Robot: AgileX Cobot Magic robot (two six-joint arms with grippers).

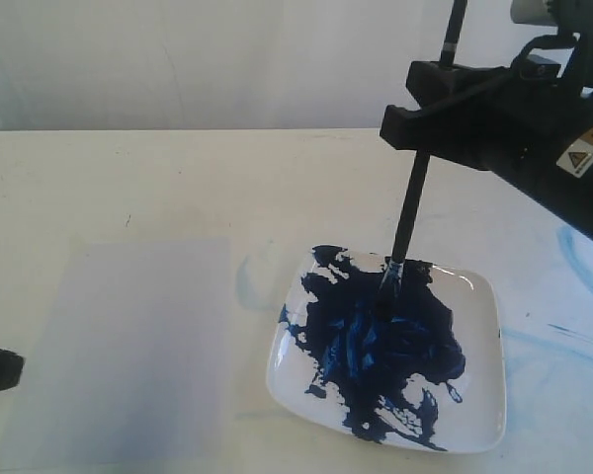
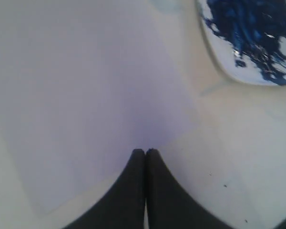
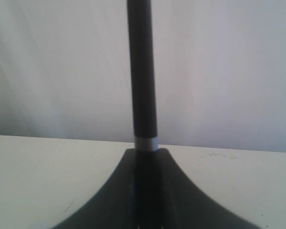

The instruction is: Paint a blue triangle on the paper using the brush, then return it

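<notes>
The plate (image 1: 484, 395) holds blue paint (image 1: 376, 346); the brush (image 1: 411, 207) tip stands in it, pinched by the right gripper (image 1: 425, 123). The left gripper (image 2: 146, 152) is pressed together, near the paper (image 1: 119, 346) on the white table (image 1: 178, 178).

- White square plate (image 1: 482, 367): lying at the lower right of the exterior view.
- Dark-blue paint mass (image 1: 371, 341): covering most of the plate, white gaps showing through.
- Pale table (image 1: 178, 178): filling the lower frame.
- Light-blue smears (image 1: 581, 259): streaking the table at the right edge.
- White backdrop (image 1: 227, 59): spanning the top.
</notes>
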